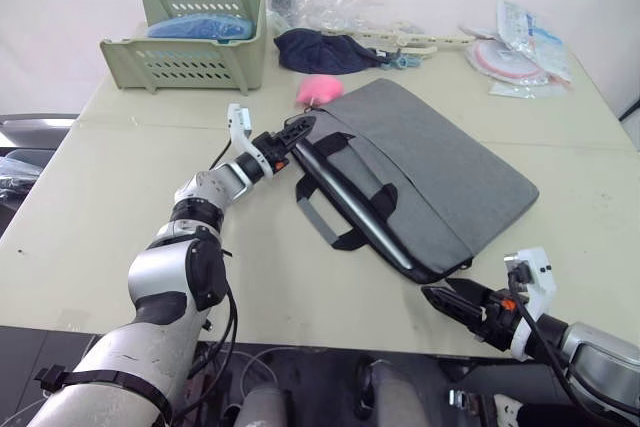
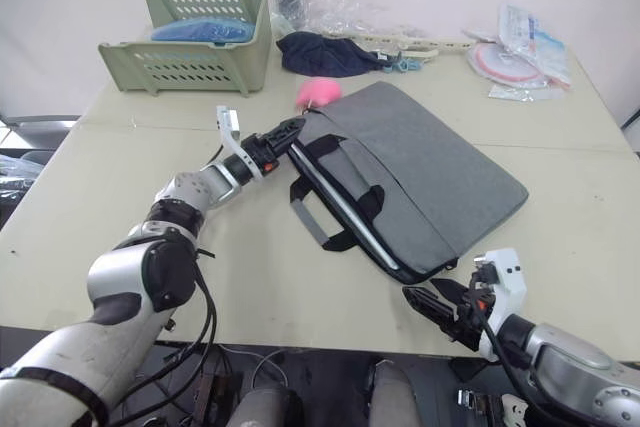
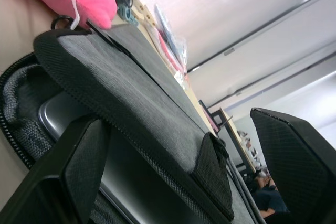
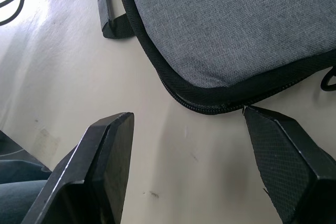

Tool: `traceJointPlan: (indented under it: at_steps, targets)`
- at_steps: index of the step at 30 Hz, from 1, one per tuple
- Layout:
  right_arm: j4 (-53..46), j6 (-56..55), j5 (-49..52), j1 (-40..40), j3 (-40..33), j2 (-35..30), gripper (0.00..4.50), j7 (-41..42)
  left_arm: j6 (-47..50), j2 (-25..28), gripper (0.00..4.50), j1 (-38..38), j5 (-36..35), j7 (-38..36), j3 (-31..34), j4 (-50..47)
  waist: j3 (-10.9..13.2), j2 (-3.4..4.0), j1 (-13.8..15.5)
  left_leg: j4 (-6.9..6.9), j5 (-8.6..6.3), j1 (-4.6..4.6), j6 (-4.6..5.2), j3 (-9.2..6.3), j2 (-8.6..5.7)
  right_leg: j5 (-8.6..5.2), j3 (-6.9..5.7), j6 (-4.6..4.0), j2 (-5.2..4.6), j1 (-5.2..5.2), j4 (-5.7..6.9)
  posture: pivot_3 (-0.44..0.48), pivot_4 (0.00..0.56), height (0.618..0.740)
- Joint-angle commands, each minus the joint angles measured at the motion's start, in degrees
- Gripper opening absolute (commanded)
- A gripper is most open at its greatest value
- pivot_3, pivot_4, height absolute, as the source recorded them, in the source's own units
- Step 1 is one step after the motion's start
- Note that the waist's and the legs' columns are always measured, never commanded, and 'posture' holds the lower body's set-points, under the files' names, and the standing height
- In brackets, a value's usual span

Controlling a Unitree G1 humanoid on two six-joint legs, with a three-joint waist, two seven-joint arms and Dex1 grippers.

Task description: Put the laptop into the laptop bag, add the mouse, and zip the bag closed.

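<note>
— grey fabric laptop bag [image 1: 425, 172] lies slantwise on the worktop [image 1: 120, 207], thin silver aluminium laptop [image 3: 68, 121] already inside its open mouth. mouse?
— can't spot it. left pincer [image 1: 298, 133] sits at the mouth's far corner, spread wide, empty.
— and the right pincer [image 4: 191, 166]?
— part open, empty, at the bag's near corner — zipper line runs between them.

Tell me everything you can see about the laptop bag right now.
The laptop bag is flat grey fabric with black trim and two black strap handles. It lies at an angle on the table, unzipped along its long edge, with the silver laptop showing inside the opening. The left claw is at its open corner; a pink fluffy thing sits at its far corner.
</note>
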Motion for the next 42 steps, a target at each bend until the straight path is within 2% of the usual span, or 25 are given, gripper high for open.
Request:
traceJointPlan:
  at_steps: [1, 5, 8, 9, 10, 12, 14, 17, 18, 36, 42]
  targets:
    - [-1.1, -0.3, 0.3, 0.3, -0.3, -0.6, 3.66, 0.5, -0.5, 0.1, 4.49, -1.7, -1.9, 1.0, 1.8, -0.2, 0.0, 0.0, 0.0, 0.0, 0.0, 0.0, 0.0, 0.0, 0.0, 0.0, 0.0, 0.0, 0.0, 0.0, 0.0, 0.0, 0.15, 0.74]
    - [-0.9, -0.2, 0.2, 0.0, -0.2, -0.5, 3.66, 0.3, -1.1, 0.3, 4.49, -1.6, -2.9, 2.4, 3.7, -0.2, 0.0, 0.0, 0.0, 0.0, 0.0, 0.0, 0.0, 0.0, 0.0, 0.0, 0.0, 0.0, 0.0, 0.0, 0.0, 0.0, 0.15, 0.74]
    - [-0.8, -0.2, 0.2, -0.1, -0.1, -0.4, 3.66, 0.2, -1.8, 0.4, 3.73, -1.5, -3.7, 3.4, 4.9, 0.0, 0.0, 0.0, 0.0, 0.0, 0.0, 0.01, 0.0, 0.0, 0.0, 0.0, 0.0, 0.0, 0.0, 0.0, 0.0, 0.0, 0.15, 0.74]
    - [-0.8, -0.2, 0.2, -0.1, -0.1, -0.4, 3.66, 0.1, -1.6, 0.4, 3.28, -1.5, -3.7, 3.1, 4.9, 0.0, 0.0, 0.0, 0.0, 0.0, 0.0, 0.01, 0.0, 0.0, 0.0, 0.0, 0.0, 0.0, 0.0, 0.0, 0.0, 0.0, 0.15, 0.74]
    - [-0.8, -0.2, 0.2, -0.1, 0.0, -0.4, 3.66, 0.1, -1.4, 0.4, 3.15, -1.5, -3.5, 3.0, 4.7, 0.0, 0.0, 0.0, 0.0, 0.0, 0.0, 0.0, 0.0, 0.0, 0.0, 0.0, 0.0, 0.0, 0.0, 0.0, 0.0, 0.0, 0.15, 0.74]
    - [-0.7, -0.2, 0.1, -0.2, 0.0, -0.4, 3.66, 0.0, -1.4, 0.4, 2.23, -1.5, -3.3, 3.3, 4.8, 0.1, 0.0, 0.0, 0.0, 0.0, 0.0, 0.0, 0.0, 0.0, 0.0, 0.0, 0.0, 0.0, 0.0, 0.0, 0.0, 0.0, 0.15, 0.74]
    - [-0.6, -0.2, 0.1, -0.4, 0.1, -0.3, 3.66, 0.0, -1.4, 0.3, 1.62, -1.5, -3.3, 3.4, 4.9, 0.2, 0.0, 0.0, 0.0, 0.0, 0.0, 0.0, 0.0, 0.0, 0.0, 0.0, -0.01, 0.0, 0.0, 0.0, 0.0, 0.0, 0.15, 0.74]
    - [-0.5, -0.3, 0.2, -0.6, 0.1, -0.2, 3.66, -0.1, -1.4, 0.3, 0.19, -1.5, -3.2, 3.6, 4.9, 0.3, 0.0, 0.0, 0.0, 0.0, 0.0, 0.0, 0.0, 0.0, 0.0, 0.0, -0.01, 0.0, 0.0, 0.0, -0.01, 0.0, 0.15, 0.74]
    - [-0.5, -0.3, 0.2, -0.6, 0.1, -0.2, 3.66, -0.1, -1.5, 0.3, 0.03, -1.5, -3.2, 3.7, 4.9, 0.4, 0.0, 0.0, 0.0, 0.0, 0.0, 0.0, 0.0, 0.0, 0.0, 0.0, -0.01, 0.0, 0.0, 0.0, -0.01, 0.0, 0.15, 0.74]
    - [-0.6, -0.9, -0.4, 1.1, -1.3, 0.5, 3.66, -1.0, -1.2, -0.5, 0.03, -1.6, -2.3, 4.4, 4.0, 1.3, 0.0, 0.0, 0.0, 0.0, 0.0, 0.0, 0.0, 0.0, 0.0, 0.0, -0.02, 0.0, 0.0, 0.0, -0.01, 0.0, 0.15, 0.74]
    - [0.1, -3.1, 9.9, 2.9, -7.1, 2.3, 3.66, -3.4, -0.9, -0.5, 0.03, -1.4, -2.4, 4.5, 4.1, 1.2, 0.0, 0.0, 0.0, 0.0, 0.0, 0.0, 0.0, 0.0, -0.01, 0.0, -0.01, 0.0, 0.0, 0.0, -0.01, 0.0, 0.15, 0.74]
